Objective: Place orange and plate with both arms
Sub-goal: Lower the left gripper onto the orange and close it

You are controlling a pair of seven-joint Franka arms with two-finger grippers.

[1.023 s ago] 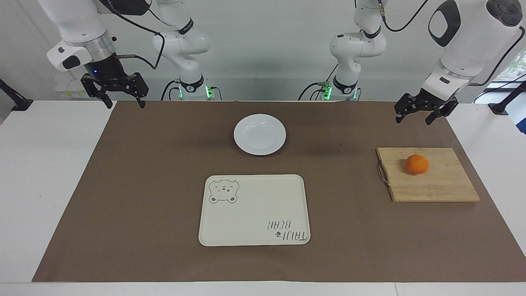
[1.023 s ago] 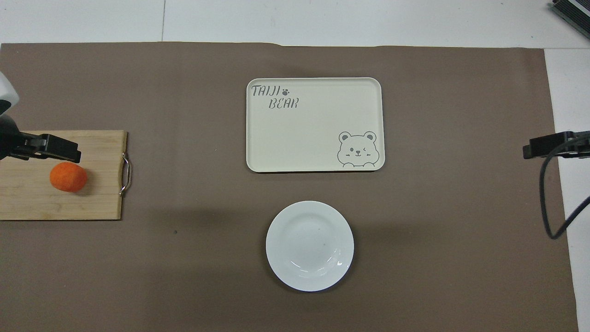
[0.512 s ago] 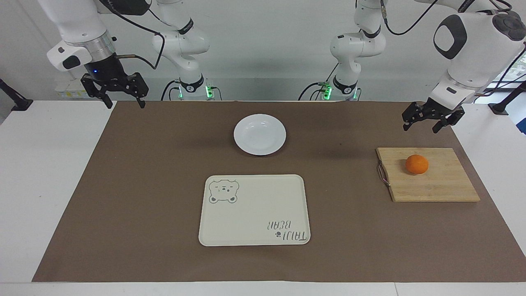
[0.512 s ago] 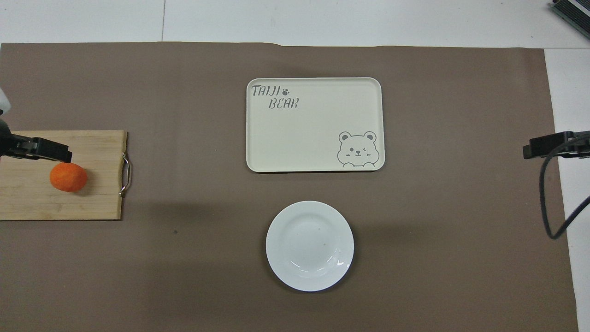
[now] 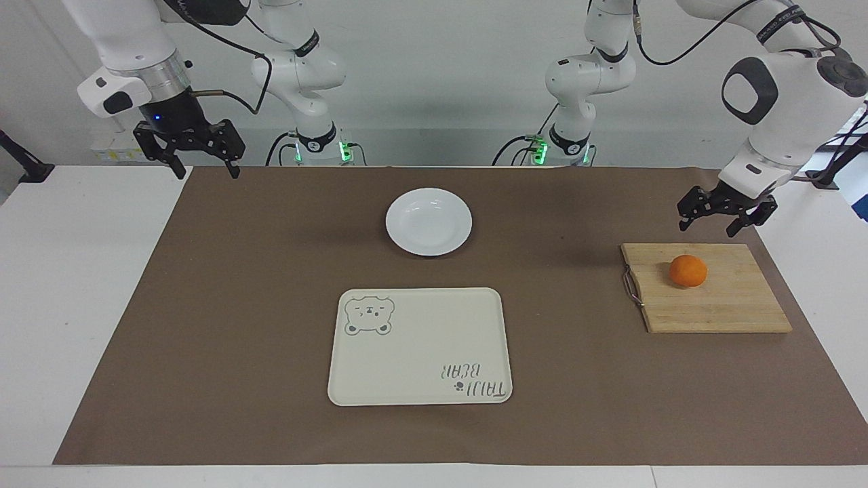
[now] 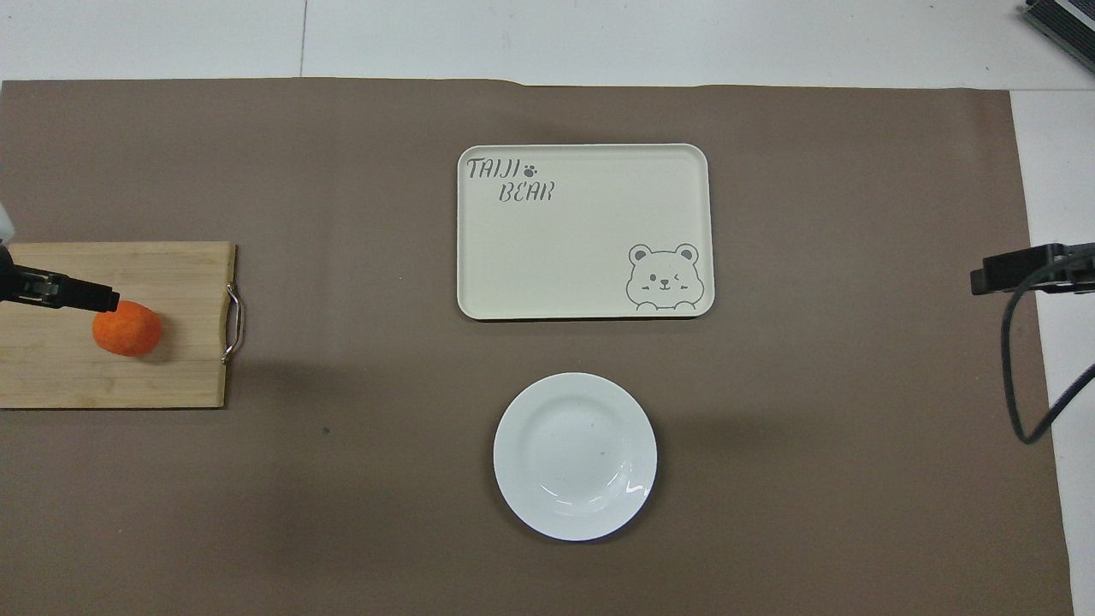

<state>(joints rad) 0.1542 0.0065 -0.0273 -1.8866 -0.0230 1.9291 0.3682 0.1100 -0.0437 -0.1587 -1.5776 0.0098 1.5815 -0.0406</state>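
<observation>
The orange (image 5: 688, 271) lies on a wooden cutting board (image 5: 725, 308) toward the left arm's end of the table; it also shows in the overhead view (image 6: 127, 328). My left gripper (image 5: 707, 229) is open and empty, up in the air over the board, near the orange. In the overhead view the left gripper (image 6: 77, 293) overlaps the orange's top. The white plate (image 5: 428, 221) sits empty at mid-table, near the robots. My right gripper (image 5: 207, 173) is open and waits over the mat's corner at its own end.
A cream tray with a bear drawing (image 5: 420, 339) lies farther from the robots than the plate. A brown mat (image 5: 237, 305) covers the table. The board has a metal handle (image 5: 632, 287) on its side toward the plate.
My left gripper has come down and moved toward the cutting board, now still high above the board by the orange. The right arm, orange and plate have not moved.
</observation>
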